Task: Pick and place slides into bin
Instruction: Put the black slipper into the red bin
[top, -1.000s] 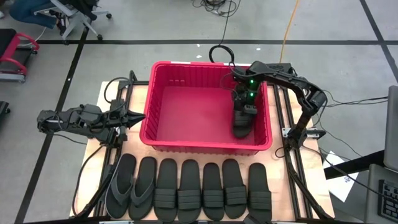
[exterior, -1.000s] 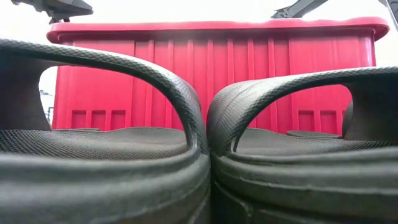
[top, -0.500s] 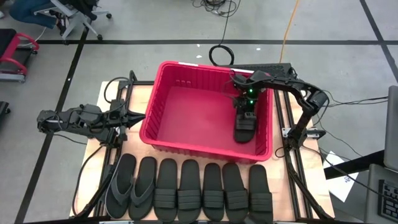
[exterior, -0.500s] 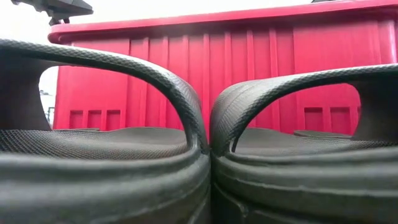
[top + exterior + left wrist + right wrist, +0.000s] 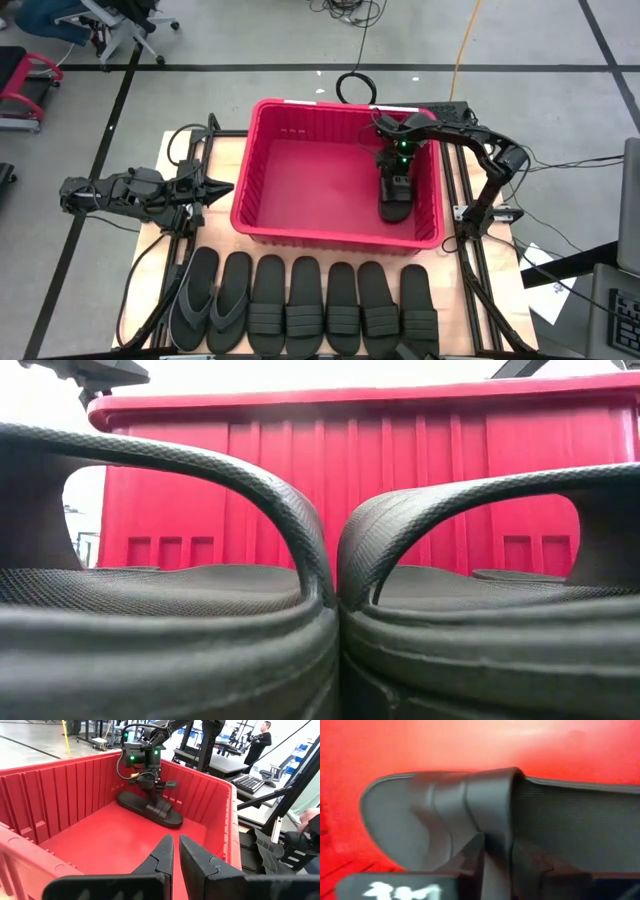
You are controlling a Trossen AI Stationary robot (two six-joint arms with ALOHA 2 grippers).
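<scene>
Inside the red bin (image 5: 262,190), at about three o'clock on its floor and close to the right-hand wall, one black slide (image 5: 394,204) lies flat on its sole with its ribbed band strap up. Its long axis runs from twelve to six o'clock in the high view, parallel to that wall. The right gripper (image 5: 397,180) stands over the slide's twelve o'clock half, reaching down into the bin; in the right wrist view its fingers (image 5: 470,857) straddle the edge of the band strap (image 5: 490,805), close against it, and whether they pinch it or have let go cannot be told. The left gripper (image 5: 175,851) waits outside the bin at about nine o'clock, its tips pressed nearly together with nothing between them, pointing toward three o'clock at the bin. Seven more slides (image 5: 342,305) lie in a row on the table (image 5: 222,150) at six o'clock, side by side, each with its long axis from twelve to six o'clock; the two at the row's left end (image 5: 210,300) have thong straps. A white marking on the right gripper's body (image 5: 400,891) is too blurred to read.
</scene>
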